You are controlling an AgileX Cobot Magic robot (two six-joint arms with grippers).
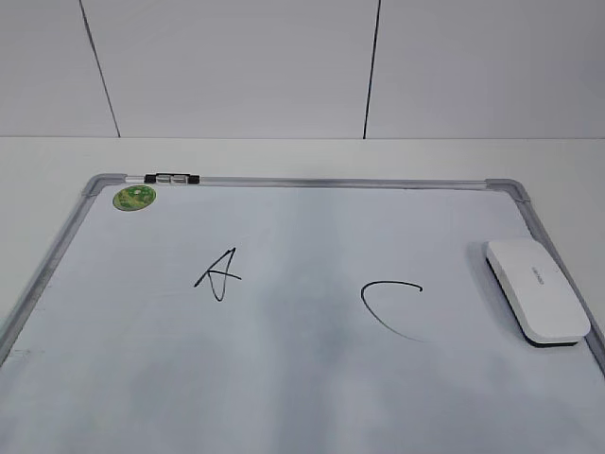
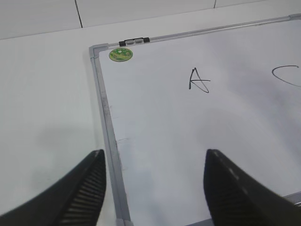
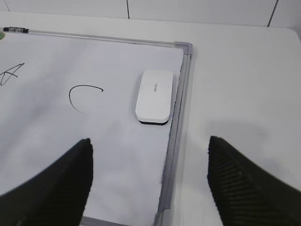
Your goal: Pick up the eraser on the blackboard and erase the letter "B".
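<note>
1. At the right edge of the blackboard, the eraser lies flat, long axis along the frame.
2. The right gripper, spread wide and empty, sits nearer, the eraser straight ahead.
3. The left gripper is likewise parted, empty.
4. No letter "B" shows between "A" and "C".

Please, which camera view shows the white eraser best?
The right wrist view: the eraser lies whole near the picture's middle, beside the blackboard frame, with its dark underside visible. The exterior view also shows it whole, but at the right edge. The left wrist view does not show it.
</note>
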